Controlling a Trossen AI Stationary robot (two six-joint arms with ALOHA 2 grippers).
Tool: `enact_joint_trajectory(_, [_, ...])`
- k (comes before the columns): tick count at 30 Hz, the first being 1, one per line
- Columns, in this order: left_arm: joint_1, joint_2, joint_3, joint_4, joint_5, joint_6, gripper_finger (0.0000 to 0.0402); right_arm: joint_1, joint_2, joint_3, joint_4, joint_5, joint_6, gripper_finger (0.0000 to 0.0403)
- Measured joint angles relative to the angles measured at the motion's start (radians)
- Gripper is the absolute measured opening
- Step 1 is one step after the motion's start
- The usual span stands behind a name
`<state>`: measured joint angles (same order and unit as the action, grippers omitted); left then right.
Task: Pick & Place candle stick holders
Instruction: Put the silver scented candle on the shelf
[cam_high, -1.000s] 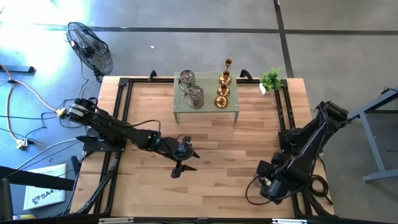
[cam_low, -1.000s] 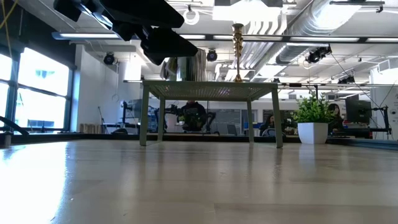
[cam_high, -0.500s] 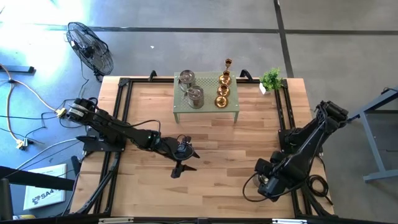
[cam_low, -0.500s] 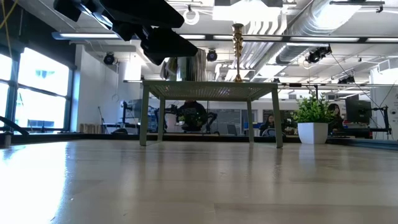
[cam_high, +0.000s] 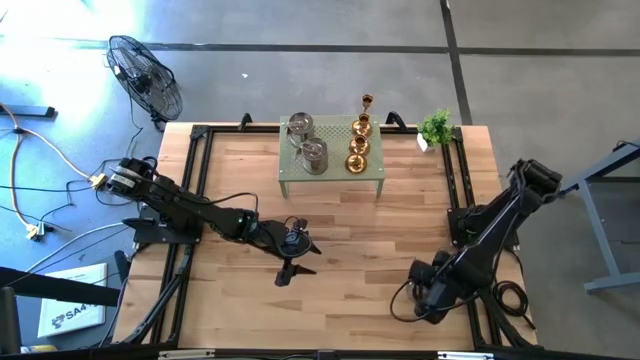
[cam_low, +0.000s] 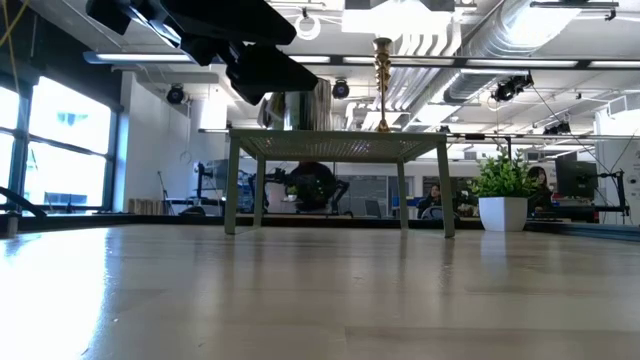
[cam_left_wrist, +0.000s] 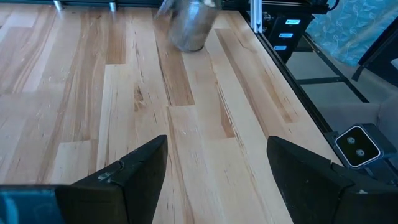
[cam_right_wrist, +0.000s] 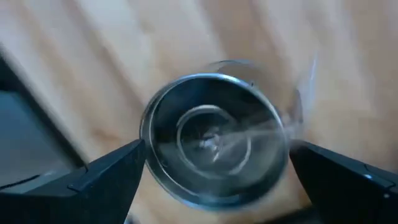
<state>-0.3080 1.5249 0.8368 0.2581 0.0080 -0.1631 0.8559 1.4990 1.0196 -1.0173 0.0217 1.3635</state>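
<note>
A green perforated stand stands at the table's far middle. On it are two silver-grey holders and three gold holders; the tall gold one also shows in the low view. A third silver-grey holder stands upright on the table near the right near corner and also shows in the left wrist view. My right gripper is open above it, one finger on either side. My left gripper is open and empty over the table's middle.
A small potted plant stands at the far right corner. Black frame rails run along the table's left and right edges. Bare wood lies between the stand and the near edge.
My right gripper has come down a little toward the table, near the right near corner, and stays open.
</note>
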Motion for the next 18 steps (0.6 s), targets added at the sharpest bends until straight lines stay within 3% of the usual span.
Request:
enact_joint_trajectory(4, [0.0,0.0,0.0,0.0,0.0,0.0,0.027,-0.014,-0.005,-0.065,0.105,-0.039,-0.03,0.0393])
enact_joint_trajectory(10, [0.0,0.0,0.0,-0.002,0.0,0.0,0.027,-0.03,-0.015,-0.082,0.11,-0.041,-0.038,0.0393])
enact_joint_trajectory(18, [0.0,0.0,0.0,-0.004,0.0,0.0,0.027,-0.031,-0.095,-0.091,0.071,0.032,-0.023,0.0392])
